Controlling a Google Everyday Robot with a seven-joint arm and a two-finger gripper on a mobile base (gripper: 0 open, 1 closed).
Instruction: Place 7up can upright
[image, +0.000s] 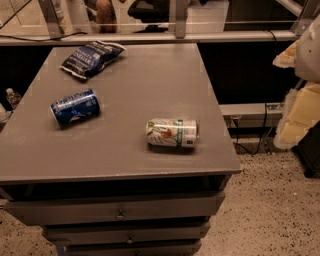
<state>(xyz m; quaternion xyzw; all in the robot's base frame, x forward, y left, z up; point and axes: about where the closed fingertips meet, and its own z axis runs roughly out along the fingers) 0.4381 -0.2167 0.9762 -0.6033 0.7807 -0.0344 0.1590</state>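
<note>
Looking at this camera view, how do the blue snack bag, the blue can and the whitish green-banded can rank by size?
1. Dark blue crinkled snack bag: largest.
2-3. Blue metal soda can and whitish-silver, green-banded 7up can, both lying sideways, look alike, so I won't rank them.
The gripper hangs at the right edge, beside the grey table.

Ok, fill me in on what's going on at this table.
Nothing is being held right now. The 7up can lies on its side near the front right of the gray table, not yet stood upright. The end effector hangs off to the right, past the table's edge and apart from the can. A blue can also lies on its side at the left, and a blue snack bag sits near the back.
</note>
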